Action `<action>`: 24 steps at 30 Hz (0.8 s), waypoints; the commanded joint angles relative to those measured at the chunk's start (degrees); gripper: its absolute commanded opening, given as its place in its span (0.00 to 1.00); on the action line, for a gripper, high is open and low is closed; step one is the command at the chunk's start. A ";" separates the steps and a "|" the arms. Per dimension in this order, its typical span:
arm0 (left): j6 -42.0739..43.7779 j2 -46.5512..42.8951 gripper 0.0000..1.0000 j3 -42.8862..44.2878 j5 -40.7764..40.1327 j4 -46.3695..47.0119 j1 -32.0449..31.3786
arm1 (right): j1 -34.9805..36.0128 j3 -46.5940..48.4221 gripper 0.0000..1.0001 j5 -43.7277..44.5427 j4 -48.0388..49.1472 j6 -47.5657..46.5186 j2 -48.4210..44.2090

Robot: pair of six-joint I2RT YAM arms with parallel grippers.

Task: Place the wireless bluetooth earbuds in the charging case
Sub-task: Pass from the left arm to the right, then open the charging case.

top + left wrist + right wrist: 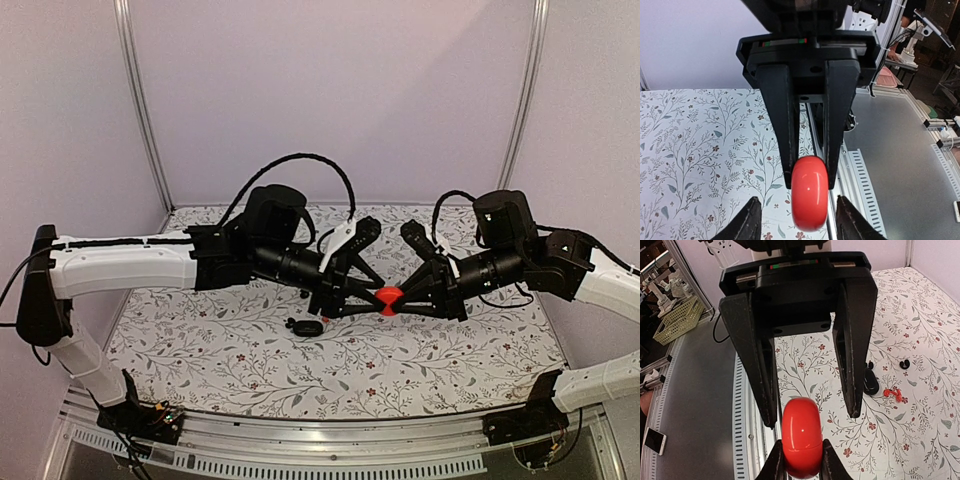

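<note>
Right end effector (801, 460) grips the red charging case above the counter (200, 350). Left end effector (800, 220) is open, its fingers either side of the case.

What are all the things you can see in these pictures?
red charging case: one, red, up in the air between the two arms
black charging case: one, glossy black, lying on the tablecloth below the left arm
earbuds: looks like two, black, on the cloth, one just past the case and one off to its side
small red bit: one, red, on the cloth beside the case, too small to tell what it is
tablecloth: one, white with leafy twigs, covering the table
basket: one, yellowish, off the table
arms: two, white and black
left end effector: one, black, open around the red case
right end effector: one, black, pinching the red case
</note>
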 commanded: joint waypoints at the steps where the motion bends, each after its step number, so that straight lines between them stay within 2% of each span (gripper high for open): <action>1: 0.22 -0.08 0.52 -0.26 -0.37 1.24 0.53 | 0.23 -0.89 0.03 0.33 1.33 1.21 -1.15; 7: -0.21 0.50 0.61 0.07 -1.03 4.14 0.46 | 0.23 -2.10 0.03 1.75 1.35 1.91 -3.34; 24: -0.38 3.85 0.59 2.71 -0.12 3.30 0.58 | 0.23 -2.63 0.01 2.53 0.69 1.33 -4.18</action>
